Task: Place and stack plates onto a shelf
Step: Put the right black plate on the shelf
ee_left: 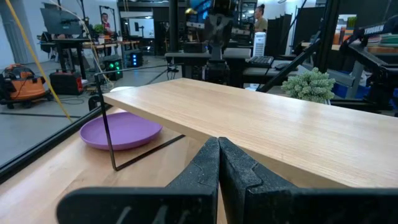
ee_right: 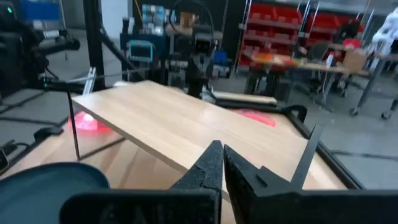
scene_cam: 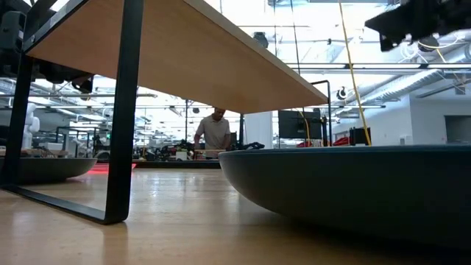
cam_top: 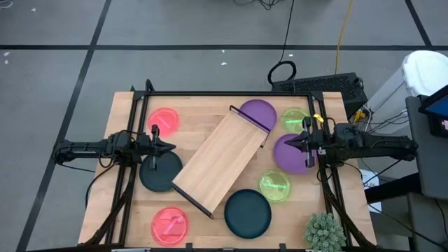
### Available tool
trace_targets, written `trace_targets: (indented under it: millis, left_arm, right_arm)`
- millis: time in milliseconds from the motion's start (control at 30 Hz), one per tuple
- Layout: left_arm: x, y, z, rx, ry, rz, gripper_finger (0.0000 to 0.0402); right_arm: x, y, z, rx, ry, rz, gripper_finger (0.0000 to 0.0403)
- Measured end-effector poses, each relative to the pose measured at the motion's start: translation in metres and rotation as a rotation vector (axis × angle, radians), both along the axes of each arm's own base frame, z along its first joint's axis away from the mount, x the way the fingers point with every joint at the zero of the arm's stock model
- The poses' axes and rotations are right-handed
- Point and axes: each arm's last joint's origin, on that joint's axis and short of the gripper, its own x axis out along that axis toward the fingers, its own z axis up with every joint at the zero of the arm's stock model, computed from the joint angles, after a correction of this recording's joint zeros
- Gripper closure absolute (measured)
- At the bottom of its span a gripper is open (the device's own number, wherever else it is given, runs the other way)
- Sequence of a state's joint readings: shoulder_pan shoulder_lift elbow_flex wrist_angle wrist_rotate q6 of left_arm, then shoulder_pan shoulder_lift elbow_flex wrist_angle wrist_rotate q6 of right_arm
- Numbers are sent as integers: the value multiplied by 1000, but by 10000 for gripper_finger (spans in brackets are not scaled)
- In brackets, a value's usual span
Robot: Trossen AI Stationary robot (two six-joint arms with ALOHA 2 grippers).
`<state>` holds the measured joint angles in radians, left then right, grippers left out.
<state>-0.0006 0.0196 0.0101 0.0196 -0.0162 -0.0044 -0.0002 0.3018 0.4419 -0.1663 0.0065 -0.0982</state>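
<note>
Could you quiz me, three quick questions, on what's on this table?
1. True or false: a plate already lies on the shelf.
2. Which plate sits partly under the shelf's far end: A pink, B purple, C lime-green?
3. Fill in: both the left pincer and the right pincer are ____.

Key: 1 false, its top is bare. 2 B. 3 shut, holding nothing.

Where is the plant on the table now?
In the high view, the plant stands at the table's near right corner, right of the dark plate and below a green plate.
</note>
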Motion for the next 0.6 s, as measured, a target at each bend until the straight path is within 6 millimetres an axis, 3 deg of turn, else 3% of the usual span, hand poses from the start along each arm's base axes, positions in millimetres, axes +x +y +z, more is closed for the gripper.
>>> trace_targets:
  millis: [267,600]
  left_arm:
    - [0,0,0,0,0,0,398]
    - [0,0,0,0,0,0,398]
  right_arm:
    - [16,0,51,7,40,-1,403]
    - [22,-1,116,87,144,-42,403]
